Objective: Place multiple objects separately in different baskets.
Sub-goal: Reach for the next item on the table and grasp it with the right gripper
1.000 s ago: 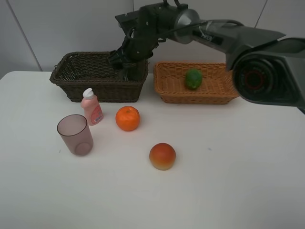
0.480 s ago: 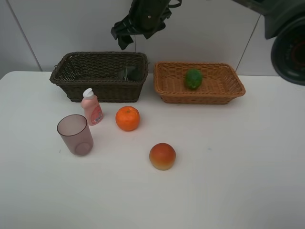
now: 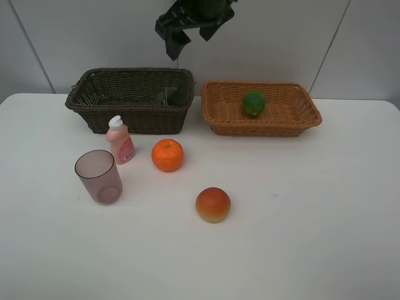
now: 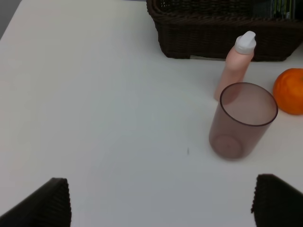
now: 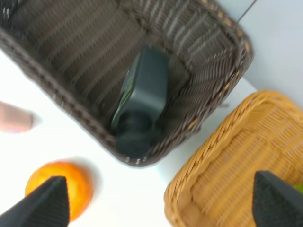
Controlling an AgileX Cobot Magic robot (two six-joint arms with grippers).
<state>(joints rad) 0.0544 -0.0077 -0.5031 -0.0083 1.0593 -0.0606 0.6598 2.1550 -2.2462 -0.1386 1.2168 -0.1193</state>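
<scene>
The dark green bottle lies on its side in the dark brown basket, as the right wrist view shows. The lime sits in the tan basket. On the table are the pink bottle, the purple cup, the orange and the peach. My right gripper hangs open and empty high above the dark basket's right end. My left gripper is open and empty, high over the table left of the cup; it is outside the high view.
The two baskets stand side by side against the back wall. The white table runs to the front and right of the peach. The cup, pink bottle and orange cluster just in front of the dark basket.
My right gripper has risen out of the dark basket, leaving the dark green bottle lying inside, and the arm has pulled back out of the right of the view.
</scene>
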